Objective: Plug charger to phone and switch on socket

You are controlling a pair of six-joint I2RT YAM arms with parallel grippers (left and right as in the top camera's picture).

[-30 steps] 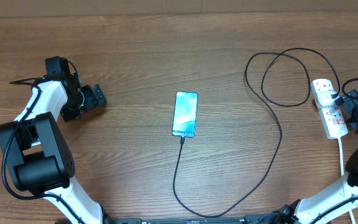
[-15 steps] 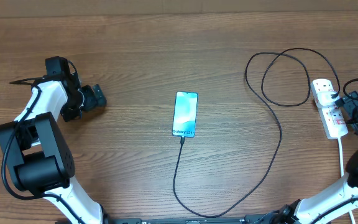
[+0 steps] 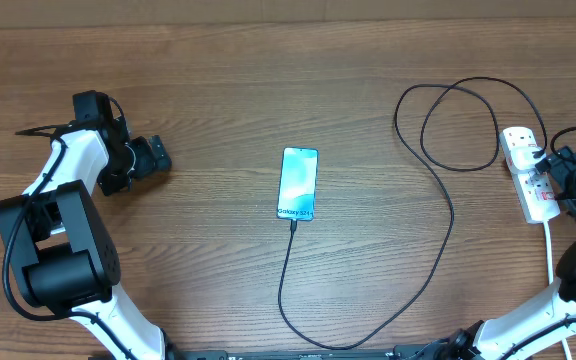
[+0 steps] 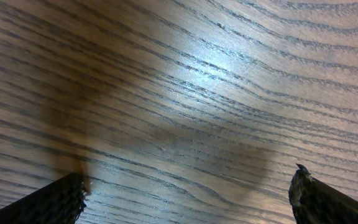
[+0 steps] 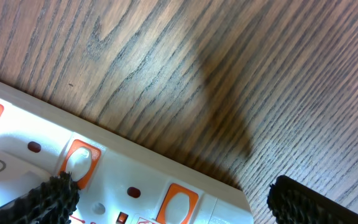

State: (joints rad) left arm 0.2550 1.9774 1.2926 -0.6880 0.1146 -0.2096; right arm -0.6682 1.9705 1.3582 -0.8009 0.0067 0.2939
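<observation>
- The charger (image 3: 452, 215) is a thin black cable; it runs in a long curve across the wooden bench (image 3: 268, 80) and loops near the socket (image 3: 528, 175).
- The phone (image 3: 298, 183) lies flat mid-bench, a slim rectangle with a glossy blue-teal screen; its near-edge port holds the charger's small black tip.
- The socket is smooth white plastic with orange-red switches (image 5: 79, 163); it lies at the far right, and a white plug (image 3: 516, 138) fills its far outlet.
- The right gripper (image 5: 169, 186) hangs over the socket, jaws released; one ribbed black finger (image 5: 51, 199) is just beside a switch.
- The left gripper (image 4: 188, 186), well apart at the left, has its jaws released over grained wood.
</observation>
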